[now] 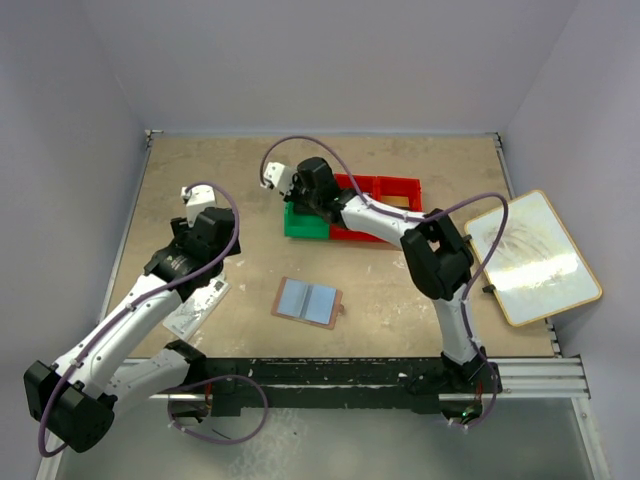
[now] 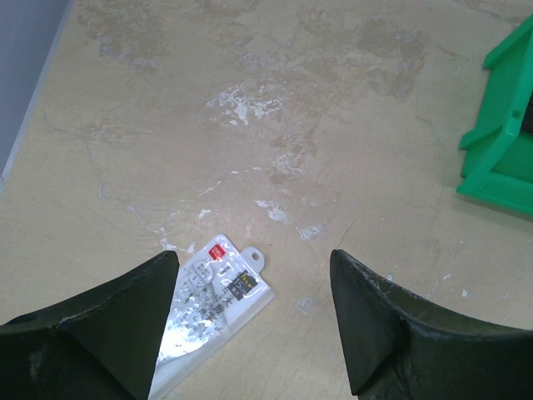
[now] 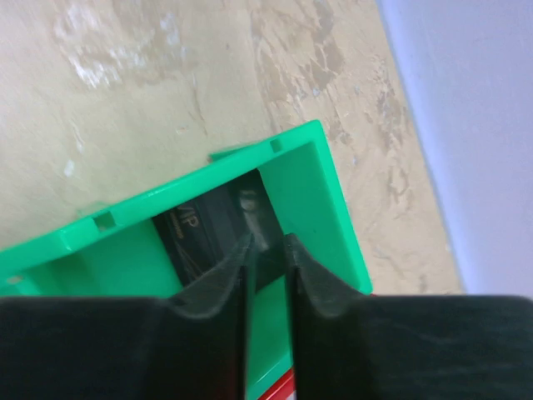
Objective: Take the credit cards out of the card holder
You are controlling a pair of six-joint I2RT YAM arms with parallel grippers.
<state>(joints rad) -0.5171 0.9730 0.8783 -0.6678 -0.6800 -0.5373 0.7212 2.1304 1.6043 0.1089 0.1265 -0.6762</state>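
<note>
**Right arm in the green bin, holder lying open mid-table**

On the left, the left end effector (image 2: pixel 252 257) hangs released, its fingers spread wide above a white clear packet (image 2: pixel 208 304) with a red mark; it grips nothing. That packet is not part of the job.

Near the middle of the tabletop (image 1: pixel 400 290), the card holder (image 1: pixel 307 300) lies opened flat, blue-grey lining up, well apart from both arms. From above I cannot tell whether any card is left in its pockets.

Further right, the right arm reaches across to the green bin (image 3: pixel 321 196), beside the red bins (image 1: pixel 385 190). Its end effector (image 3: pixel 266 243) is clenched to a narrow slit just inside the bin's wall, and a dark card (image 3: pixel 196 229) sits in the bin right at the fingertips. Whether the fingers actually pinch that card, I cannot tell.

My read is that a card is being dropped off. To do it well, I'd keep the tips inside the walls, open fully so the card falls flat, then lift straight up clear of the rim before swinging back. For the next pull, the idle left arm could pin the holder down.
</note>
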